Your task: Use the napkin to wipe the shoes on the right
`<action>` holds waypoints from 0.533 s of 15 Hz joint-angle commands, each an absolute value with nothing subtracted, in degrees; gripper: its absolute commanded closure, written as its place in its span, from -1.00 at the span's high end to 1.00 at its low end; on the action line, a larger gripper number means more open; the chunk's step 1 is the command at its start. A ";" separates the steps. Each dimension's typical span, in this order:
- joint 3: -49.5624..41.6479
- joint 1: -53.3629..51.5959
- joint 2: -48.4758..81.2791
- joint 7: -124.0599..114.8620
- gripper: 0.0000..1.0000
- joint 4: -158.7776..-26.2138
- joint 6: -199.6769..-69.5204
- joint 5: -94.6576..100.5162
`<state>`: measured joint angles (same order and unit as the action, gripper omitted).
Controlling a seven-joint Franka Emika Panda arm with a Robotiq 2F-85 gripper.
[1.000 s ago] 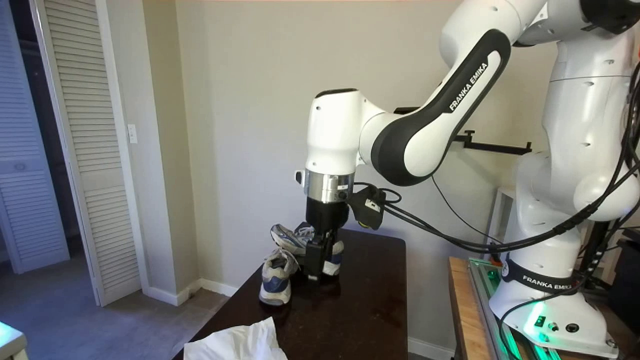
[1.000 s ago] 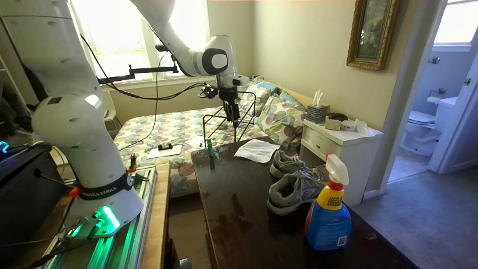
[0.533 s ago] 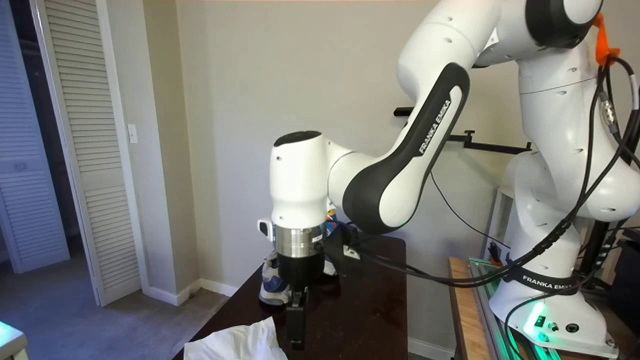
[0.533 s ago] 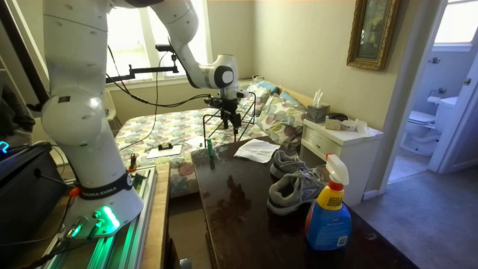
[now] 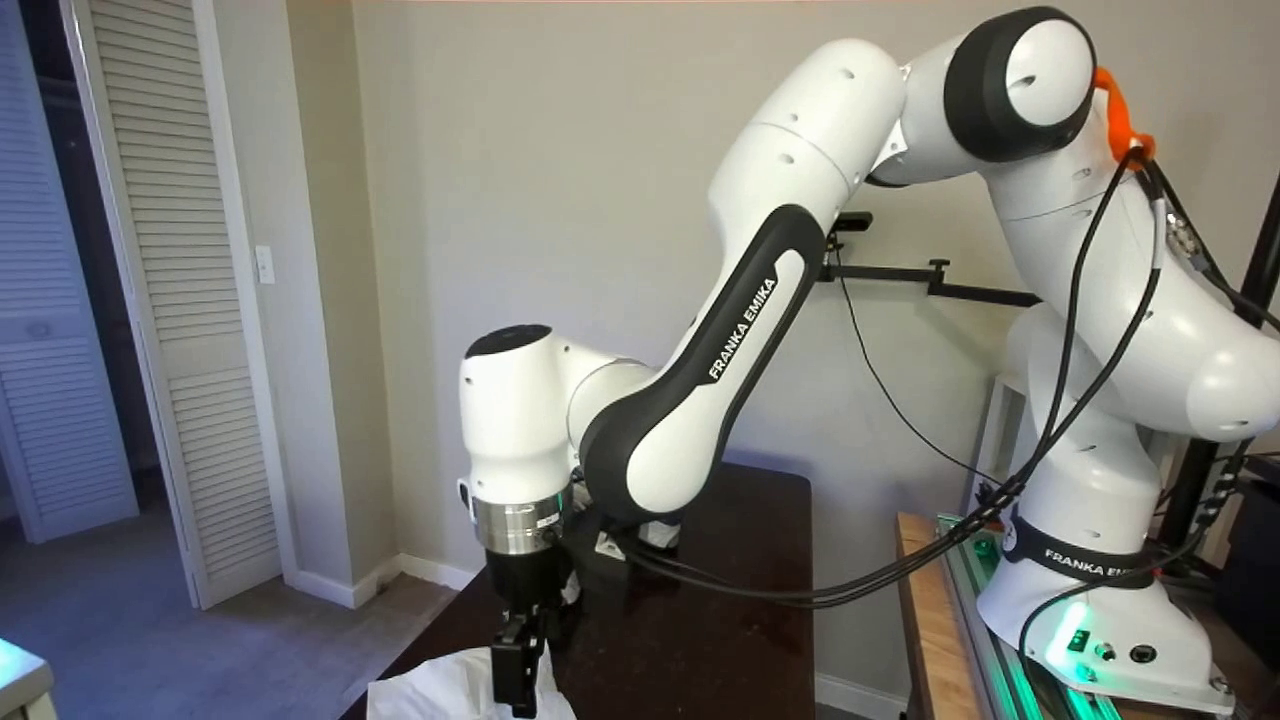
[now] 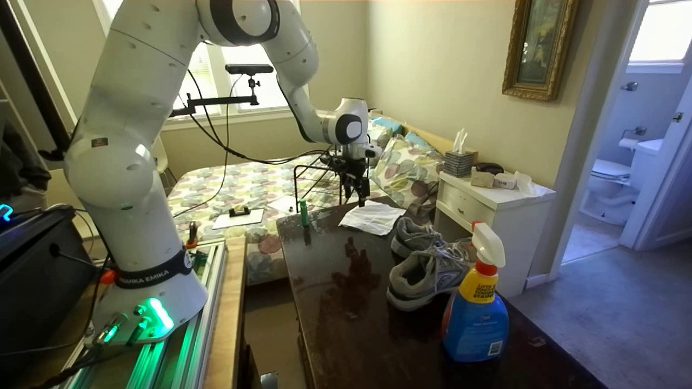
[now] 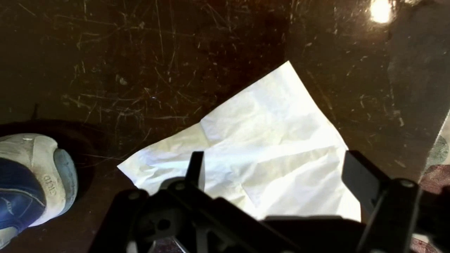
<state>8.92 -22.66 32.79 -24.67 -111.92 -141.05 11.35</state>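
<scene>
The crumpled white napkin [image 7: 277, 109] lies spread on the dark table. It also shows in both exterior views [image 5: 430, 688] [image 6: 376, 219]. My gripper [image 7: 274, 160] is open, its two fingers wide apart over the napkin with nothing held between them. In an exterior view the gripper [image 6: 357, 198] hangs at the napkin's far side; whether it touches is unclear. The grey-and-white shoes [image 6: 424, 275] stand side by side near the napkin. The heel of one shoe [image 7: 33, 189] shows at the wrist view's left edge. My arm hides most of the shoes in an exterior view [image 5: 660, 535].
A blue-and-yellow spray bottle [image 6: 478, 327] stands beside the shoes on the dark table [image 6: 346, 324]. A small green cylinder [image 6: 304, 214] stands near the table's far corner. A black wire frame [image 6: 296, 186], a bed [image 6: 259, 183] and a white nightstand [image 6: 470, 200] are beyond.
My arm has moved away from the shoes toward the napkin, and the gripper has come down over it. Two separated fingers show now. The napkin and shoes have not moved.
</scene>
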 commanded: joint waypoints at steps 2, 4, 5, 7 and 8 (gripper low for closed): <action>7.80 -23.75 32.19 -23.95 1.00 -112.21 -141.01 10.32; 7.82 -23.80 32.02 -23.97 1.00 -112.22 -141.01 10.34; 8.05 -23.52 33.78 -23.67 1.00 -110.58 -141.46 9.74; 7.79 -23.43 39.27 -24.42 1.00 -105.30 -142.26 8.29; 8.57 -22.69 41.42 -22.80 1.00 -103.30 -142.64 6.82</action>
